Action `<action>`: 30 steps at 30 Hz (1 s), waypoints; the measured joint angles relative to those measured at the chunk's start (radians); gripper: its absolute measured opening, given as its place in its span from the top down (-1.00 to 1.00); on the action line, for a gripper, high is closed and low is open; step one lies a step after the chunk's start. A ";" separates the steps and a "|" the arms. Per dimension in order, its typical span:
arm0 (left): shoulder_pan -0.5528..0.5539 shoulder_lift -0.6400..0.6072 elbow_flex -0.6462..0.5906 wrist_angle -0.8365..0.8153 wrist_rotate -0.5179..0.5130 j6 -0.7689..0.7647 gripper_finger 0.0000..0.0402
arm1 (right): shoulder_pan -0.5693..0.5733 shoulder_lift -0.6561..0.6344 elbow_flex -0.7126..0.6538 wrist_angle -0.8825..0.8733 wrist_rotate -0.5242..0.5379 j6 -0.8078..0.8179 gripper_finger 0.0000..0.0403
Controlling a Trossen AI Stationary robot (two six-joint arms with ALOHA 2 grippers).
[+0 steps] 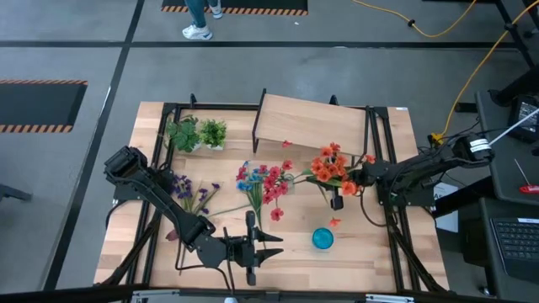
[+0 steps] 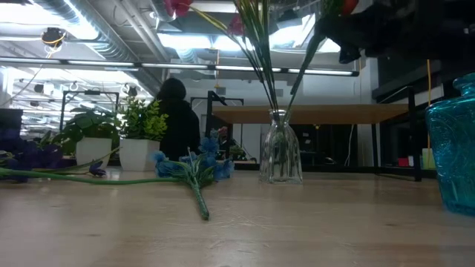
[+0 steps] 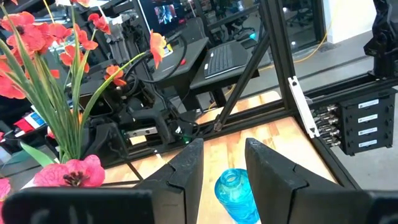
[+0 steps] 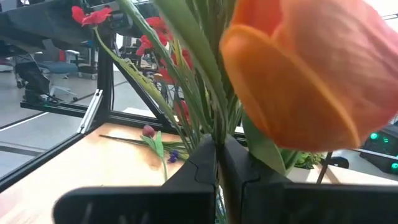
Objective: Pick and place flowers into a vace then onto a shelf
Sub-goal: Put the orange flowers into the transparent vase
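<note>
A clear glass vase [image 2: 280, 157] stands on the table right of centre, its mouth [image 1: 337, 202] seen from above. It holds red flowers [image 1: 271, 181] leaning left and orange flowers [image 1: 330, 167]. My right gripper [image 1: 357, 179] is shut, level, right beside the orange blossoms and stems [image 4: 205, 93]. My left gripper [image 3: 222, 163] stands open near the front edge, pointing toward a blue glass vase [image 1: 322, 239] with nothing between its fingers. A blue flower [image 2: 191, 167] and purple flowers [image 1: 192, 192] lie flat on the table. The shelf [image 1: 312, 123] stands at the back. My right gripper's shut fingertips [image 4: 208, 163] stand level right against the green stems above the vase, and an orange blossom [image 4: 298, 68] leans over them. Whether the fingertips touch the stems I cannot tell.
Two small potted plants [image 1: 198, 133] stand at the back left. Seen from above, red blossoms on the upright stems show near the blue vase [image 1: 335, 222] and before the shelf [image 1: 286, 143]. Black frame posts [image 1: 375, 151] run along both sides. A person [image 2: 177, 119] stands beyond the table.
</note>
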 joint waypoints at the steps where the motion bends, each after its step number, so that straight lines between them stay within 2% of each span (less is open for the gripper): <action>1: 0.000 0.000 0.000 0.000 0.000 0.000 0.45 | -0.003 0.003 0.000 0.000 0.000 0.000 0.99; 8: 0.000 0.000 0.000 0.000 0.000 0.001 0.45 | -0.032 0.075 0.000 0.033 0.000 0.000 0.99; 14: 0.007 0.000 0.000 -0.001 0.000 0.002 0.44 | -0.054 0.168 0.000 0.138 0.000 -0.004 0.99; 30: 0.011 0.000 0.001 -0.001 0.000 0.002 0.45 | -0.065 0.260 0.001 0.134 0.000 0.024 0.98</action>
